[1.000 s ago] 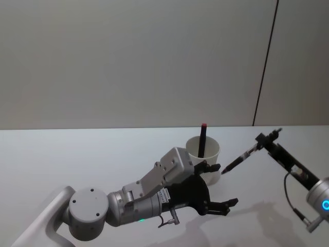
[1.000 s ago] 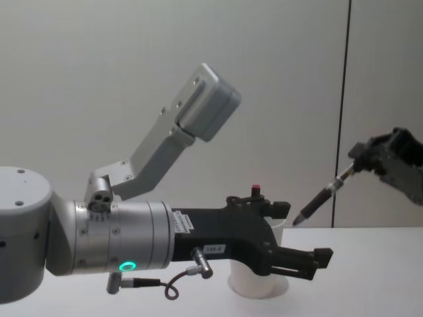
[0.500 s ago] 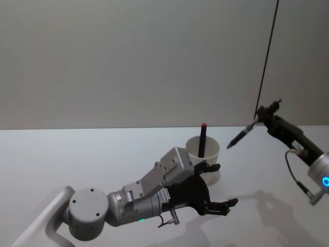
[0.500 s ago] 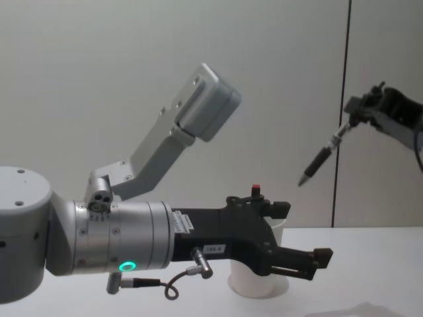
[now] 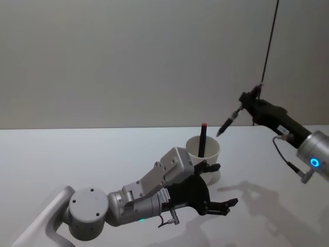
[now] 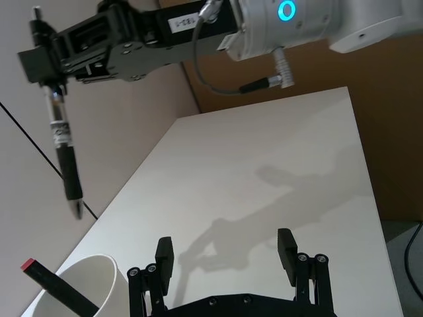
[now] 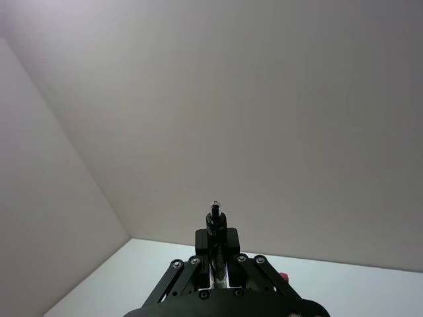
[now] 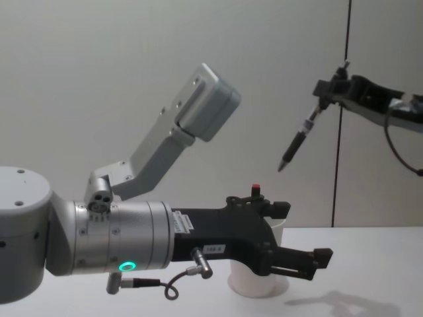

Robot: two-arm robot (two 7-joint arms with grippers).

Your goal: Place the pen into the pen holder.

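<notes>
Behind a plain white surface (image 5: 77, 154), a pale grey wall is seen. A slim black pen with a clear upper barrel (image 5: 228, 121) is held in the air, tilted tip-down, at about two o'clock from the white tapered paper cup (image 5: 208, 152), well above its rim. The right pincer (image 5: 247, 101) is clamped on the pen's upper end. A black marker with a red cap (image 5: 202, 139) already stands in the cup. At six o'clock from the cup, the left pincer (image 5: 218, 188) is seen low with its fingers apart.
</notes>
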